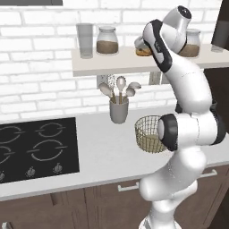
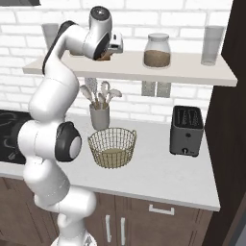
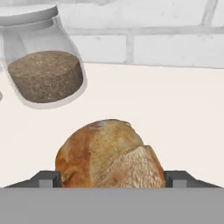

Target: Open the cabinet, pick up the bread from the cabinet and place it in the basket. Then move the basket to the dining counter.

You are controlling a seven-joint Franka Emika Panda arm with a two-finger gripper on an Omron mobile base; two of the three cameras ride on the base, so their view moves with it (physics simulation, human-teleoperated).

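The bread (image 3: 109, 153), a round golden-brown bun, lies on an open white wall shelf (image 2: 192, 67). My gripper (image 3: 111, 178) reaches over the shelf and its two fingertips (image 3: 48, 179) press against the bun's left and right sides. The same bread (image 1: 144, 51) peeks out behind my forearm, and under the hand of the gripper (image 2: 109, 54) in the right base view. The wire-mesh basket (image 2: 113, 135) stands on the worktop below the shelf, partly behind my elbow in the left base view (image 1: 145, 134). The cabinet's door and the dining counter are out of view.
A brown-filled glass jar (image 3: 46, 74) stands just left of the bun; another jar (image 2: 157, 50) and two tall glasses (image 1: 85, 40) share the shelf. A grey utensil cup (image 1: 119, 109), a black stove (image 1: 38, 147) and a toaster (image 2: 186, 130) stand on the worktop. A dark panel (image 2: 235, 96) bounds the right.
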